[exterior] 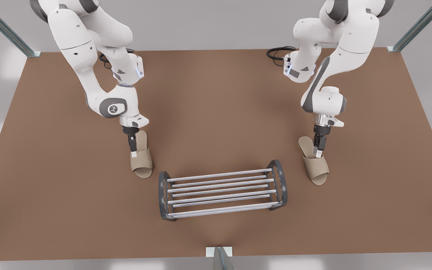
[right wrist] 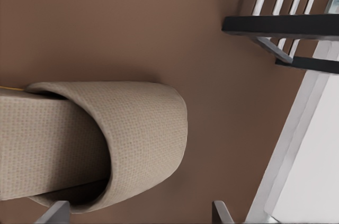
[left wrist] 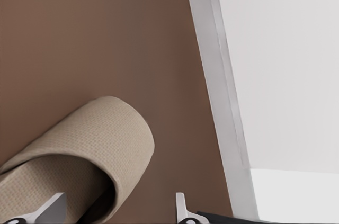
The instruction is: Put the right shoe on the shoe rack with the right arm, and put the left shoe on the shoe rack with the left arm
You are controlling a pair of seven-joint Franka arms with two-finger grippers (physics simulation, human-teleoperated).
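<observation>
Brown desk (exterior: 216,112): shoe rack (exterior: 219,175) sits mid-front, empty. Right pincer (exterior: 134,153) is over the right shoe (exterior: 143,163), left pincer (exterior: 317,152) over the left shoe (exterior: 315,168), both with fingers apart. Risk: thin grip on the soft upper, so a shoe may slip or twist.

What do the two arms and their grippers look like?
The right arm and the left arm have glossy white rounded shells with dark grey joint caps and bands. A black cable loops beside the left arm. The right gripper and the left gripper each have a white wrist flange, a black body and pale grey fingertips.
</observation>
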